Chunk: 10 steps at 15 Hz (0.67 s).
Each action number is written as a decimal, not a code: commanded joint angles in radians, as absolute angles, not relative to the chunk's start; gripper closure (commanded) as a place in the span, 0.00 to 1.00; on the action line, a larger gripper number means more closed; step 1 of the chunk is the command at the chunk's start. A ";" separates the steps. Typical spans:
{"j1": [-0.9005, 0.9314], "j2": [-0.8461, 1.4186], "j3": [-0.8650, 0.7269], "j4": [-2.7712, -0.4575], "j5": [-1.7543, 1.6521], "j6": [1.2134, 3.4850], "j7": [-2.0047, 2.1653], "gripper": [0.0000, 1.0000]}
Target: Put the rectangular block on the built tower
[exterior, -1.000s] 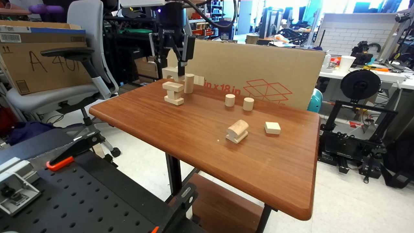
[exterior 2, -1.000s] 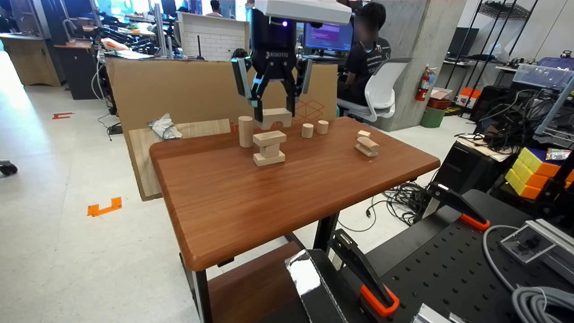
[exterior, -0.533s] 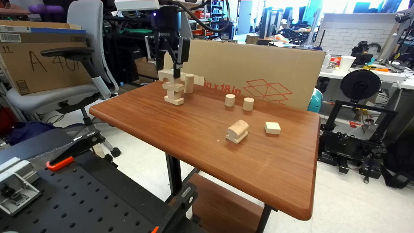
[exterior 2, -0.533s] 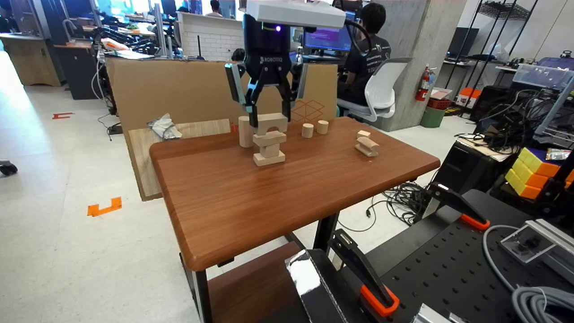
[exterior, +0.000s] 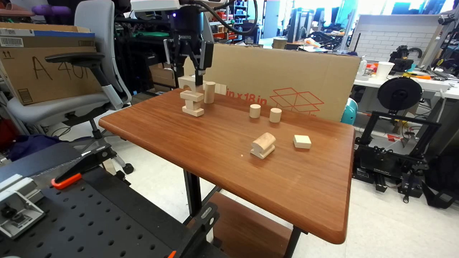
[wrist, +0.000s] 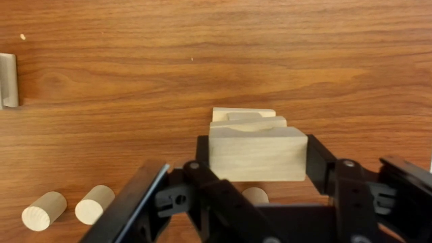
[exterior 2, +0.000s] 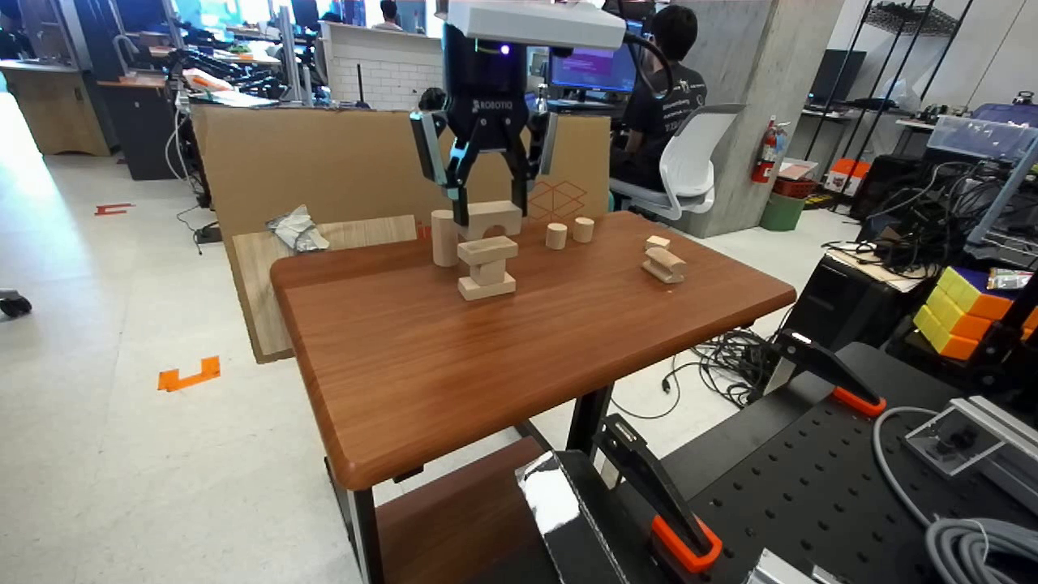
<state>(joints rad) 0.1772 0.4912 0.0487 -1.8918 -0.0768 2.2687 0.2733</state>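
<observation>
One gripped rectangular block point(wrist: 258, 158) partly hides built tower point(wrist: 249, 123), wrist view only.

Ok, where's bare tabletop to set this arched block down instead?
Bare, crumbs aside: the table from the tower across to the grooved block, and forward to the near edge in both exterior views. Crowded: around the tower, where the gripper holds the arched block and the tall cylinder stands close.
</observation>
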 commanded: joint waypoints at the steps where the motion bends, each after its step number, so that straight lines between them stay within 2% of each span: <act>1: 0.195 0.518 0.031 -1.852 -0.094 2.238 0.297 0.57; 8: 0.197 0.530 0.031 -1.847 -0.099 2.238 0.307 0.57; 9: 0.198 0.528 0.032 -1.847 -0.098 2.238 0.307 0.08; 10: 0.198 0.525 0.033 -1.848 -0.096 2.239 0.307 0.07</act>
<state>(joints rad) 0.1787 0.5131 0.0459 -1.8815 -0.0882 2.2686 0.2880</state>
